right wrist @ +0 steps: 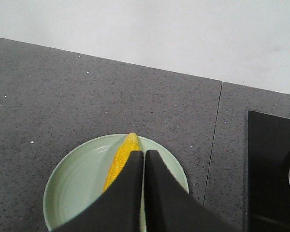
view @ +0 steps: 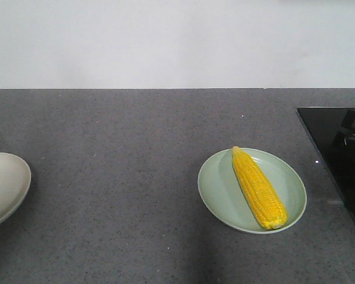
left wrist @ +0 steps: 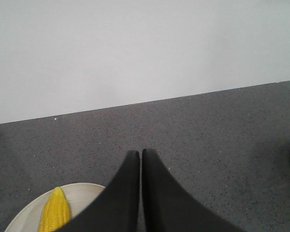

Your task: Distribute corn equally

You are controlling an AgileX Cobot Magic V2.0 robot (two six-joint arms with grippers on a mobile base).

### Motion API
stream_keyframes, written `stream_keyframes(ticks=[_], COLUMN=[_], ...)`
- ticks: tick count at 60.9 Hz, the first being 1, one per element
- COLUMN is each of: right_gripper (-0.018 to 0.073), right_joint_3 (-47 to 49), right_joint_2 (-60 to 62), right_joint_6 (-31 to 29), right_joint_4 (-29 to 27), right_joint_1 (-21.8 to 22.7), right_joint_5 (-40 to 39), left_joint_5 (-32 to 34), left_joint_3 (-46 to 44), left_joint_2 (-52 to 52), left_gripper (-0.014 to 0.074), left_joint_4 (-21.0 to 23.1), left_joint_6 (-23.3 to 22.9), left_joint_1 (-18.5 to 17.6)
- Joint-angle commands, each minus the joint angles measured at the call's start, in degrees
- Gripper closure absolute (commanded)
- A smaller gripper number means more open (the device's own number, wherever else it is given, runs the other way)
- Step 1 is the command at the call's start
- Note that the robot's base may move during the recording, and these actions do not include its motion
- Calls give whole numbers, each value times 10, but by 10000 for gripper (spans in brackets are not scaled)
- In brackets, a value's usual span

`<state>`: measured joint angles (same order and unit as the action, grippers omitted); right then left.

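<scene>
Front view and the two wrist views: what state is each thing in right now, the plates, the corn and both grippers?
Green plate: holds one cob.
Corn on green plate: lying flat, diagonal.
Cream plate: at left edge, holds at least one cob.
Corn on cream plate: lying, partly hidden.
Left gripper: shut, empty.
Right gripper: shut, empty, facing green plate.

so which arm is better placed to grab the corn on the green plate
Right. Its shut gripper faces the corn on the green plate. The left gripper sits near the cream plate far across the counter.
</scene>
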<state>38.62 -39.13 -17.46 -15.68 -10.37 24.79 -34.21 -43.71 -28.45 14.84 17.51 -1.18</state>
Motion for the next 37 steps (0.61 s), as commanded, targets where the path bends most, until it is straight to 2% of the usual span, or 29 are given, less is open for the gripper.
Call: stream_keyframes(ticks=[1, 19, 22, 29, 37], right_gripper=[569, 569, 569, 569, 569], right_joint_3=[16, 16, 16, 16, 16], right_joint_2=[1, 1, 1, 1, 1], right_joint_6=[-3, -3, -3, -3, -3], right_joint_4=[-3, -3, -3, -3, -3], right_joint_1=[2, 2, 2, 2, 2], right_joint_5=[-41, -41, -41, -41, -41], left_joint_5=[41, 47, 54, 97, 163], left_joint_3=[-11, -11, -9, 25, 105], left_joint_2=[-2, -2, 0, 19, 60], left_gripper=[604, 604, 604, 604, 604], left_joint_4=[7, 7, -4, -11, -36], left_joint_6=[-1, -1, -2, -2, -6], left_joint_1=[0, 0, 0, 0, 0])
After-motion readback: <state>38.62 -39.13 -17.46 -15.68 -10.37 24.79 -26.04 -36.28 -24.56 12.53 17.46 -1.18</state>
